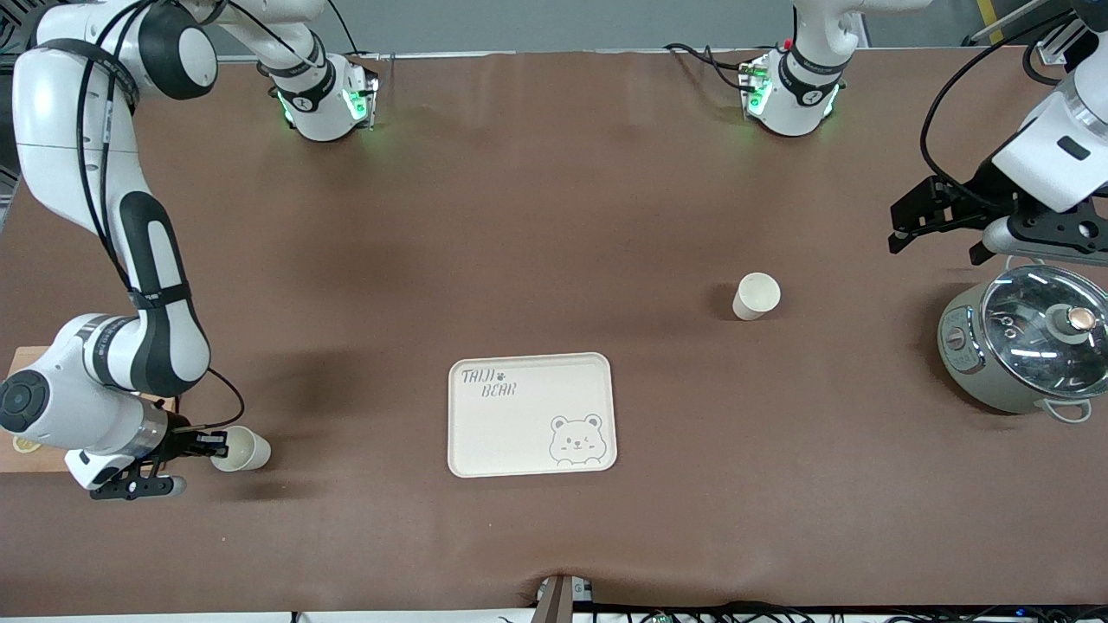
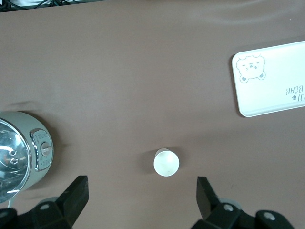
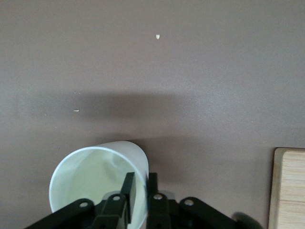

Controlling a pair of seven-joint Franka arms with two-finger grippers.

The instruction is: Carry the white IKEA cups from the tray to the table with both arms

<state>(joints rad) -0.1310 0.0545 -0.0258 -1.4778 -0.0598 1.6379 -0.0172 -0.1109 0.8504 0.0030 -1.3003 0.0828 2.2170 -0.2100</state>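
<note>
One white IKEA cup (image 1: pixel 756 296) stands upright on the brown table, toward the left arm's end; it also shows in the left wrist view (image 2: pixel 166 162). My left gripper (image 1: pixel 939 227) hangs open and empty above the table, beside the pot; in its wrist view (image 2: pixel 142 195) the cup lies ahead of the fingers. My right gripper (image 1: pixel 216 445) is slightly open and opening around the wall of the second white cup (image 1: pixel 241 449), near the right arm's end of the table. In the right wrist view one finger is inside the cup (image 3: pixel 93 183) and one outside, at the gripper (image 3: pixel 140 188).
A cream bear tray (image 1: pixel 531 415) lies mid-table, nearer the front camera than the standing cup. A grey pot with a glass lid (image 1: pixel 1026 337) stands at the left arm's end. A wooden board (image 1: pixel 26 450) lies under the right arm.
</note>
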